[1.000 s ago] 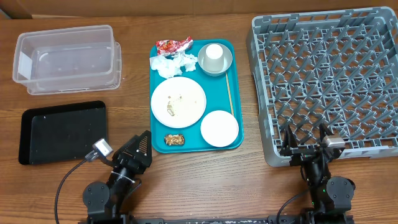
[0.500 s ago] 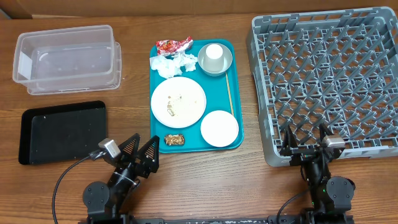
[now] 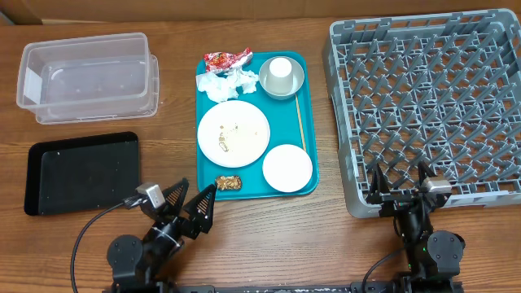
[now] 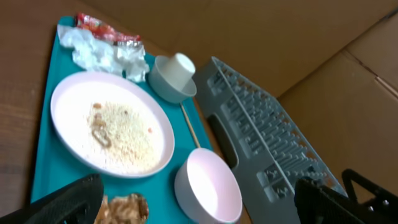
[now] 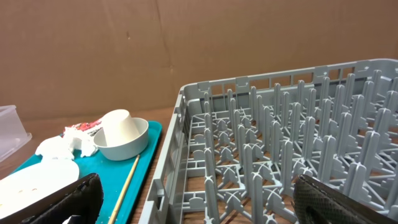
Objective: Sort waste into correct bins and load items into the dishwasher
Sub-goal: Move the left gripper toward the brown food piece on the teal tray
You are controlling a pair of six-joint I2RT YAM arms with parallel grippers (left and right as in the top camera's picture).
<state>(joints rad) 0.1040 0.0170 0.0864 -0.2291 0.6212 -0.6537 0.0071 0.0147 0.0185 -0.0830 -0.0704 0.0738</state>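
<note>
A teal tray (image 3: 308, 163) holds a dirty plate (image 3: 234, 133), a small white bowl (image 3: 287, 168), a grey bowl (image 3: 286, 85) with an upturned white cup (image 3: 280, 70) in it, a chopstick (image 3: 299, 122), crumpled napkins (image 3: 228, 83), a red wrapper (image 3: 226, 58) and a brown food scrap (image 3: 229, 183). The grey dish rack (image 3: 423, 106) is at the right. My left gripper (image 3: 190, 203) is open and empty just below the tray's front left corner; its wrist view shows the plate (image 4: 109, 129) and small bowl (image 4: 208, 186). My right gripper (image 3: 400, 182) is open and empty at the rack's front edge (image 5: 168, 186).
A clear plastic bin (image 3: 88, 77) stands at the back left. A black tray (image 3: 83, 172) lies in front of it, left of my left gripper. Cardboard walls stand behind the table.
My left gripper has swung a little right and back, to just below the tray's front left corner. The right arm has not moved.
</note>
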